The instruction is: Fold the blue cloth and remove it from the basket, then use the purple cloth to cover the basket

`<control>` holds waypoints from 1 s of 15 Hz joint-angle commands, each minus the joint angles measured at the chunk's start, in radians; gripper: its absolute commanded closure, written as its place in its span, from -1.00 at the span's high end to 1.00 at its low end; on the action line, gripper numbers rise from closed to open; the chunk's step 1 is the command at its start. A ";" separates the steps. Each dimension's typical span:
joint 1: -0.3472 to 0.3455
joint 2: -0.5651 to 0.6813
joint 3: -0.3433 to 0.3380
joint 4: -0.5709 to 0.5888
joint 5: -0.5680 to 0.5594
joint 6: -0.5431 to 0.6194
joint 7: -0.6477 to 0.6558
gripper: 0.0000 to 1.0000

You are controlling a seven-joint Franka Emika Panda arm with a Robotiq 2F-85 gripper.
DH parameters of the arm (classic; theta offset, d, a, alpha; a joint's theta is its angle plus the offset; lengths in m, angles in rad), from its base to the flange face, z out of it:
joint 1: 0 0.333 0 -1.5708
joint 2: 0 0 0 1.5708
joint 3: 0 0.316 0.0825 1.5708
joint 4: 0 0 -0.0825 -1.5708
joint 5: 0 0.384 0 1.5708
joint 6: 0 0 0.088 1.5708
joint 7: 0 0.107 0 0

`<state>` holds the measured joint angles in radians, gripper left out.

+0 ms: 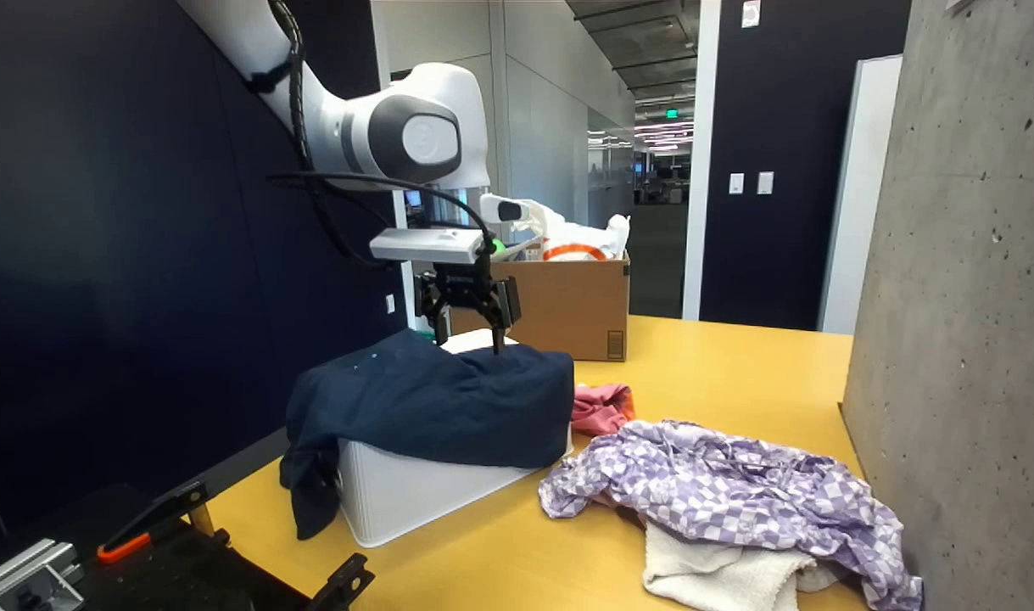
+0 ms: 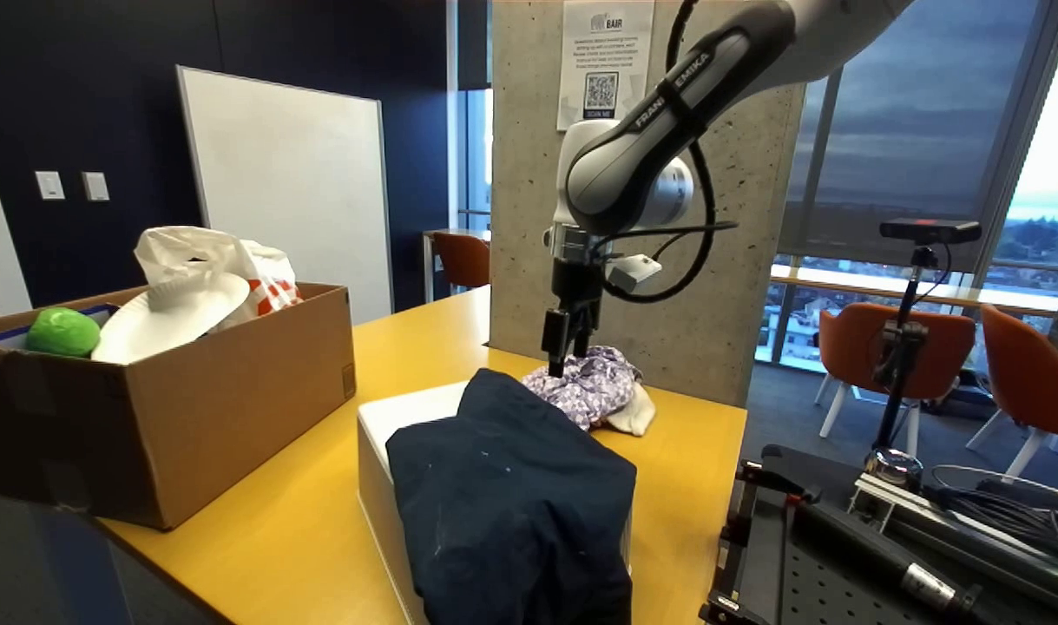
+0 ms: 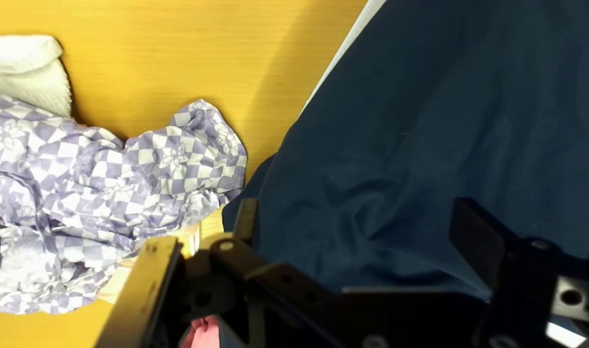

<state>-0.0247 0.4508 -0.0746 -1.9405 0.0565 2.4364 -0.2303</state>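
The hand (image 1: pixel 470 341) is held above the blue cloth (image 1: pixel 449 399), its fingers (image 3: pixel 477 239) spread well apart; whether the fabric is touched cannot be told. That cloth is draped across the white basket (image 1: pixel 415 490), one end hanging outside. Beside the basket on the worktop (image 1: pixel 720 365), a white towel (image 1: pixel 712 573) is partly covered by the crumpled purple cloth (image 1: pixel 720 492).

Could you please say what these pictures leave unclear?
Inside the basket: mostly hidden by the blue cloth in both exterior views.
Pale towel: full shape hidden under the purple cloth, in an exterior view.
Purple cloth: cut off by the wrist view's left edge.
Poster: fine print too small, in an exterior view.
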 commanded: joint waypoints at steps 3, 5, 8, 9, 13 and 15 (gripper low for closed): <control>-0.033 0.064 0.036 0.066 -0.019 -0.001 0.021 1.00; -0.047 0.066 0.034 0.069 -0.017 -0.001 0.019 1.00; -0.054 0.078 0.049 0.066 -0.004 0.023 0.014 1.00; -0.049 0.090 0.065 0.081 0.014 0.029 0.024 1.00; -0.033 0.156 0.117 0.161 0.016 0.044 0.016 1.00; -0.021 0.213 0.129 0.220 -0.001 0.025 0.012 1.00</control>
<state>-0.0506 0.5776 0.0325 -1.8180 0.0692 2.4673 -0.2086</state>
